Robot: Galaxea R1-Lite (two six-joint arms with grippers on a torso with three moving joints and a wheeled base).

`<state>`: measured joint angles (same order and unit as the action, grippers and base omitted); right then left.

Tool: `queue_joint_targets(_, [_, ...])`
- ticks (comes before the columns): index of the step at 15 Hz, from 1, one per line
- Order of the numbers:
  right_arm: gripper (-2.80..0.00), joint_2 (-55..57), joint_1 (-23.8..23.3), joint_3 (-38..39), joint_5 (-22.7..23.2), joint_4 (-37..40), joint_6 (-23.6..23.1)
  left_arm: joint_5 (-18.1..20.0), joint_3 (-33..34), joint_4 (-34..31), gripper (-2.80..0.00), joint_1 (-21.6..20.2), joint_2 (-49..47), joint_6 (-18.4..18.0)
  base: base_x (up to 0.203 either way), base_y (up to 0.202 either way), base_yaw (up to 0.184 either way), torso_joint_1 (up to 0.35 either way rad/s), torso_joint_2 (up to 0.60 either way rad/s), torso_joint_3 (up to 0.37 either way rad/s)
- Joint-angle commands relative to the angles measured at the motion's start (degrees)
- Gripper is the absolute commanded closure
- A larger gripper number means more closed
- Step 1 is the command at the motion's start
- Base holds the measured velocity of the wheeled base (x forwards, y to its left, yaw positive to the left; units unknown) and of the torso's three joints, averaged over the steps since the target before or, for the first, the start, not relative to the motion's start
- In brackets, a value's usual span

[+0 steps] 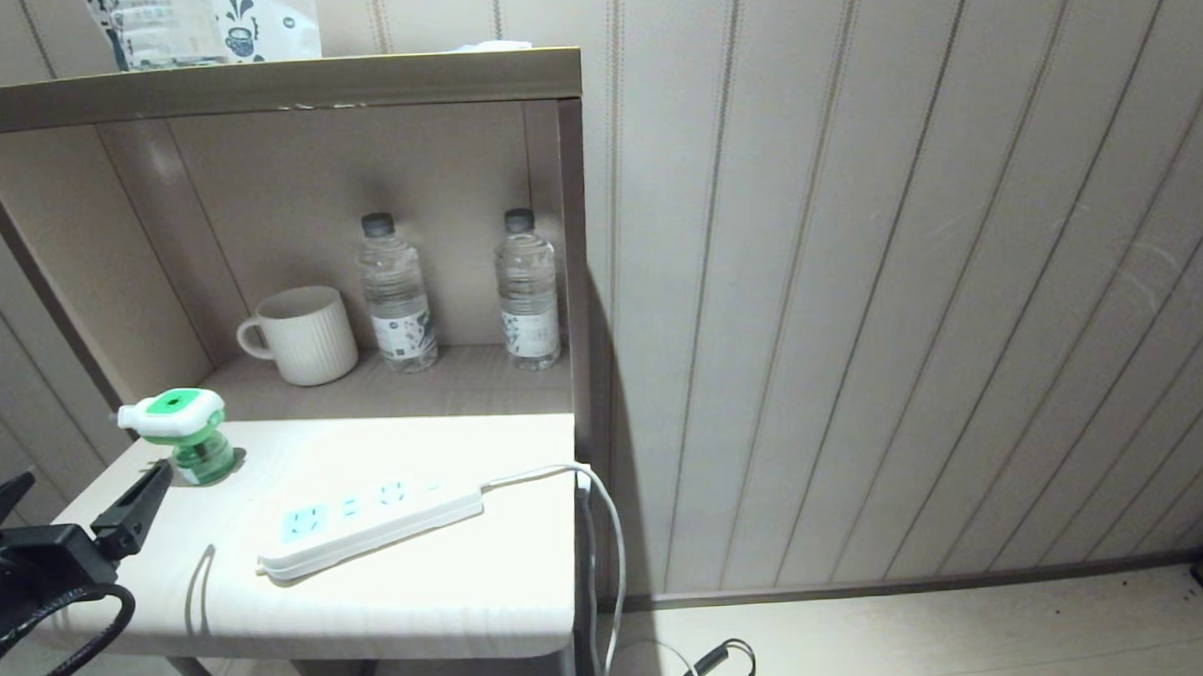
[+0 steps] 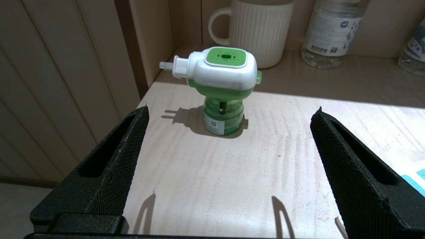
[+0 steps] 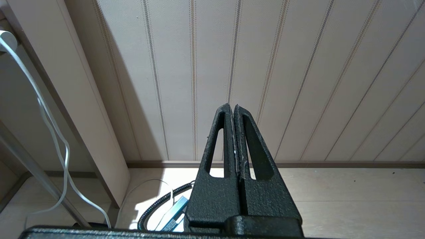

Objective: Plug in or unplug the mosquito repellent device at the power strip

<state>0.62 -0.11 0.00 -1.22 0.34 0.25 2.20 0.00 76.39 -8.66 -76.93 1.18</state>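
The mosquito repellent device (image 1: 177, 431) (image 2: 221, 86) stands upright on its green bottle at the back left of the white tabletop (image 1: 440, 584), unplugged, prongs pointing left. The white power strip (image 1: 368, 526) lies to its right along the table's middle, sockets up, its cord running off the right edge. My left gripper (image 1: 91, 486) (image 2: 230, 111) hovers at the table's left edge, wide open, a short way in front of the device with nothing between its fingers. My right gripper (image 3: 232, 107) is shut and empty, parked low beside the table facing the wall.
A white ribbed mug (image 1: 301, 333) and two water bottles (image 1: 397, 295) (image 1: 528, 291) stand in the shelf recess behind the table. The cabinet side panel (image 1: 576, 269) borders the right. White cable (image 1: 609, 548) hangs down the right edge; cables lie on the floor.
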Motion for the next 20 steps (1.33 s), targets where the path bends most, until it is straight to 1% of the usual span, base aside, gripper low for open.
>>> queue_joint_targets(1, [0.00, 0.0, 0.0, 0.0, 0.0, 0.1, 0.0, -0.3, 0.0, 0.6, -2.80, -0.1, 2.8, 0.0, 0.000, 0.000, 0.000, 0.000, 0.00, 0.000])
queue_joint_targets(2, [0.00, 0.0, 0.0, 0.0, 0.0, 0.0, 0.0, -1.2, 0.0, 0.6, -0.20, -0.1, 3.4, 0.0, 0.000, 0.000, 0.000, 0.000, 0.00, 0.000])
queue_joint_targets(3, [0.00, 0.0, 0.0, 0.0, 0.0, 0.0, 0.0, -3.6, 0.0, 0.2, 0.00, -0.1, 3.7, -0.1, 0.000, 0.000, 0.000, 0.000, 0.00, 0.000])
queue_joint_targets(4, [0.00, 0.0, 0.0, 0.0, 0.0, 0.0, 0.0, -5.9, -0.5, -0.7, 0.00, -0.1, 3.7, -0.2, 0.000, 0.000, 0.000, 0.000, 0.00, 0.000])
queue_joint_targets(5, [0.00, 0.0, 0.0, 0.0, 0.0, 0.0, 0.0, -9.6, -2.4, -2.3, 0.00, -0.1, 3.7, -0.9, 0.000, 0.000, 0.000, 0.000, 0.00, 0.000])
queue_joint_targets(6, [0.00, 0.0, 0.0, 0.0, 0.0, 0.0, 0.0, -14.5, -5.5, -4.2, 0.00, -0.2, 3.6, -1.9, 0.000, 0.000, 0.000, 0.000, 0.00, 0.000])
queue_joint_targets(7, [0.00, 0.0, 0.0, 0.0, 0.0, 0.0, 0.0, -17.1, -8.5, -6.7, 0.00, -0.3, 3.3, -2.7, 0.000, 0.000, 0.000, 0.000, 0.00, 0.000])
queue_joint_targets(8, [0.00, 0.0, 0.0, 0.0, 0.0, 0.0, 0.0, -19.1, -12.1, -11.1, 0.00, -1.0, 3.0, -3.9, 0.000, 0.000, 0.000, 0.000, 0.00, 0.000])
queue_joint_targets(10, [0.00, 0.0, 0.0, 0.0, 0.0, 0.0, 0.0, -20.4, -19.6, -21.4, 0.00, -2.4, 2.7, -5.6, 0.000, 0.000, 0.000, 0.000, 0.00, 0.000])
queue_joint_targets(11, [0.00, 0.0, 0.0, 0.0, 0.0, 0.0, 0.0, -20.7, -24.4, -30.8, 0.00, -2.8, 2.7, -6.0, 0.000, 0.000, 0.000, 0.000, 0.00, 0.000])
queue_joint_targets(13, [0.00, 0.0, 0.0, 0.0, 0.0, 0.0, 0.0, -20.2, -35.2, -51.5, 0.00, -3.1, 2.2, -6.3, 0.000, 0.000, 0.000, 0.000, 0.00, 0.000])
queue_joint_targets(14, [0.00, 0.0, 0.0, 0.0, 0.0, 0.0, 0.0, -19.1, -40.5, -60.8, 0.00, -3.2, 1.6, -6.2, 0.000, 0.000, 0.000, 0.000, 0.00, 0.000])
queue_joint_targets(15, [0.00, 0.0, 0.0, 0.0, 0.0, 0.0, 0.0, -17.3, -45.9, -69.9, 0.00, -3.2, 0.7, -6.1, 0.000, 0.000, 0.000, 0.000, 0.00, 0.000])
queue_joint_targets(16, [0.00, 0.0, 0.0, 0.0, 0.0, 0.0, 0.0, -15.7, -50.1, -76.7, 0.00, -3.3, -0.6, -6.0, 0.000, 0.000, 0.000, 0.000, 0.00, 0.000])
queue_joint_targets(17, [0.00, 0.0, 0.0, 0.0, 0.0, 0.0, 0.0, -14.2, -53.7, -82.2, 0.00, -3.3, -3.0, -5.5, 0.000, 0.000, 0.000, 0.000, 0.00, 0.000])
queue_joint_targets(18, [0.00, 0.1, 0.0, 0.0, 0.0, 0.0, 0.0, -11.8, -57.0, -86.4, 0.00, -3.4, -5.3, -3.6, 0.000, 0.000, 0.000, 0.000, 0.00, 0.000])
queue_joint_targets(19, [0.00, 0.0, 0.0, 0.0, 0.0, 0.0, 0.0, -6.8, -59.5, -91.2, 0.00, -3.4, -7.1, -0.7, 0.000, 0.000, 0.000, 0.000, 0.00, 0.000])
queue_joint_targets(20, [0.00, 0.0, 0.0, 0.0, 0.0, 0.0, 0.0, -3.9, -60.8, -94.5, 0.00, -3.4, -8.3, 0.2, 0.000, 0.000, 0.000, 0.000, 0.00, 0.000])
